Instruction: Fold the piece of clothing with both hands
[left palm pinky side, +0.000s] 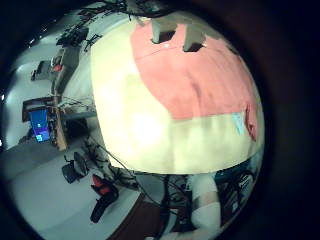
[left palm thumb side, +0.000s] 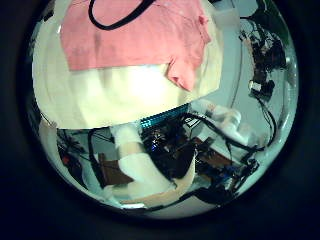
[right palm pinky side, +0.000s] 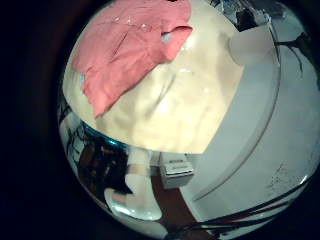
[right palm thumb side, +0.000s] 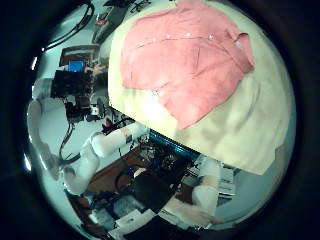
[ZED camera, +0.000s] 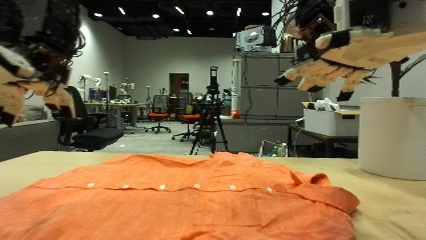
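An orange button shirt (ZED camera: 200, 205) lies spread flat on the cream table (ZED camera: 393, 205). My left hand (ZED camera: 27, 55) and right hand (ZED camera: 340, 50) hang high above it, away from the cloth, with relaxed fingers that hold nothing. The shirt also shows in the left little finger side palm view (left palm pinky side: 195, 80), the left thumb side palm view (left palm thumb side: 135, 40), the right little finger side palm view (right palm pinky side: 125, 50) and the right thumb side palm view (right palm thumb side: 190, 60). In each it lies far below the palm.
A white cylindrical container (ZED camera: 390, 135) stands on the table beside the shirt, under my right hand; it also shows in the right little finger side palm view (right palm pinky side: 250, 45). A tripod (ZED camera: 209, 110) and office chairs stand in the room behind the table.
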